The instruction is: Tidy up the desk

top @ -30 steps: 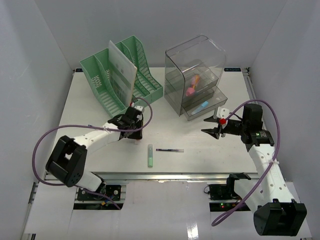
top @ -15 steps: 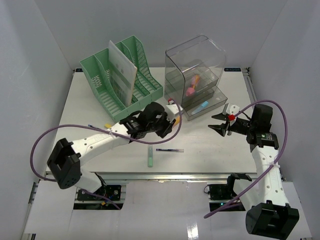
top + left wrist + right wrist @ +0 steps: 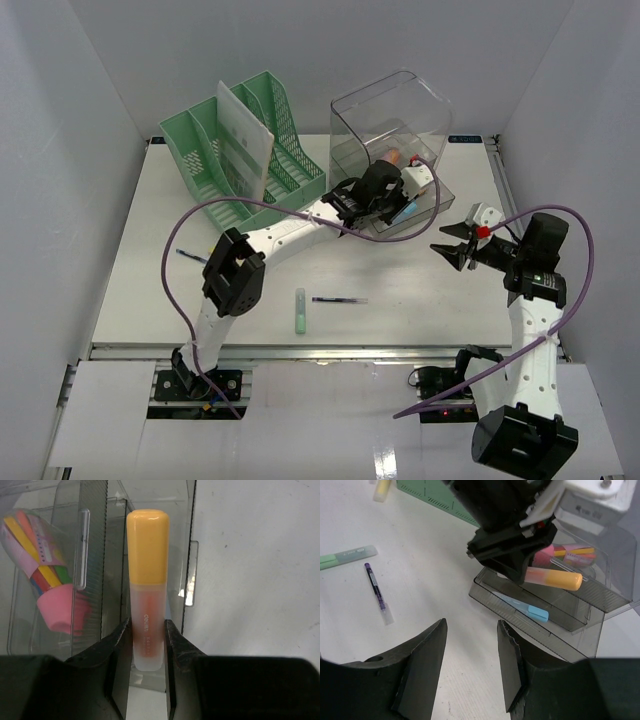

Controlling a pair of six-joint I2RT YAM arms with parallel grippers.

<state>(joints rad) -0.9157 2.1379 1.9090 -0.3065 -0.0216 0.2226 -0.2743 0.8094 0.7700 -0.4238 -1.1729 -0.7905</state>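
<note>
left hand (image 3: 146, 630) now at drawers (image 3: 400, 100), gripping highlighter (image 3: 147, 555)

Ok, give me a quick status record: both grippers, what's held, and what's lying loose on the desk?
left gripper: shut on the orange highlighter, held at the open drawers of the clear drawer box
right gripper: open, empty, hovering right of the clear drawer box
upper drawer: pink-capped marker bundle
lower drawer: blue-capped pen
loose on desk: green highlighter and purple pen, close but apart, near the front edge
green file rack: back left, a sheet standing in it
</note>
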